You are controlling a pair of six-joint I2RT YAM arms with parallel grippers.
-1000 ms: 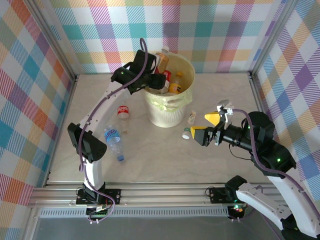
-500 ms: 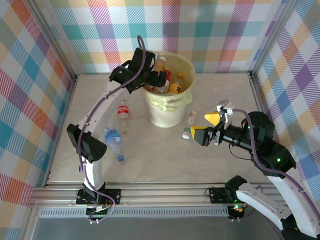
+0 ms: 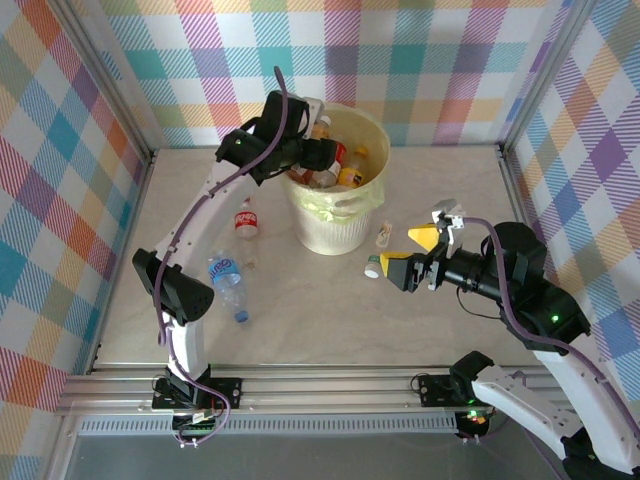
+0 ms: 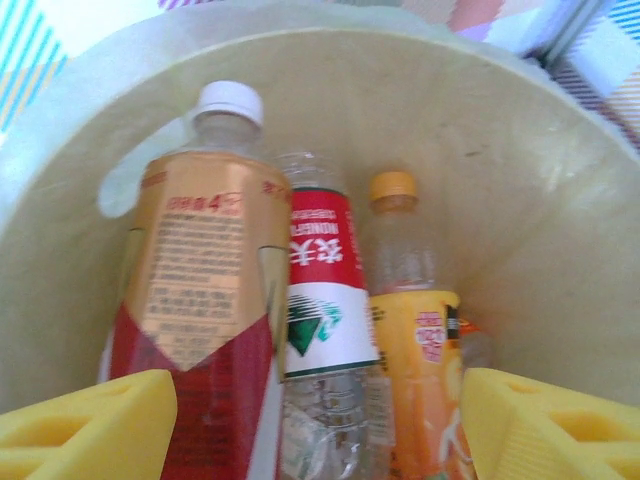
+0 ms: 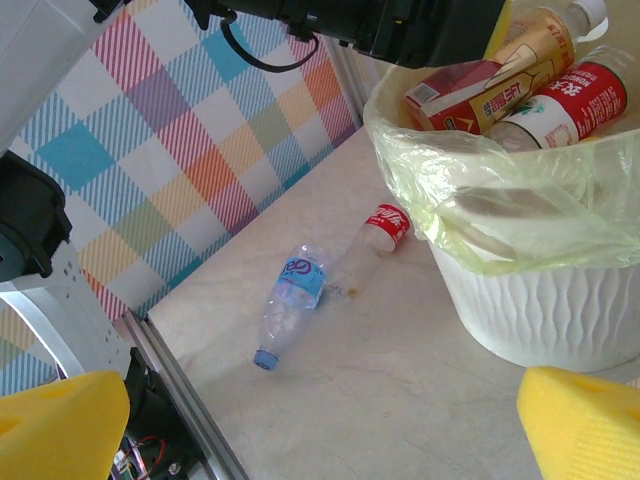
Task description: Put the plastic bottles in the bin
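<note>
Hovering at the left rim of the bin (image 3: 330,232), left gripper (image 4: 320,425) gapes empty, its wrist view showing three bottles (image 4: 322,300) inside; right gripper (image 5: 320,425), also spread, sees two bottles (image 5: 292,300) lying left of it.

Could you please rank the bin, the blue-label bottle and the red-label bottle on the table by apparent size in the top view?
Largest: bin.
Then: blue-label bottle.
Smallest: red-label bottle.

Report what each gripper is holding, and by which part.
Nothing is held. The left gripper is open above the bottles in the bin; the right gripper is open and empty over the table.
</note>
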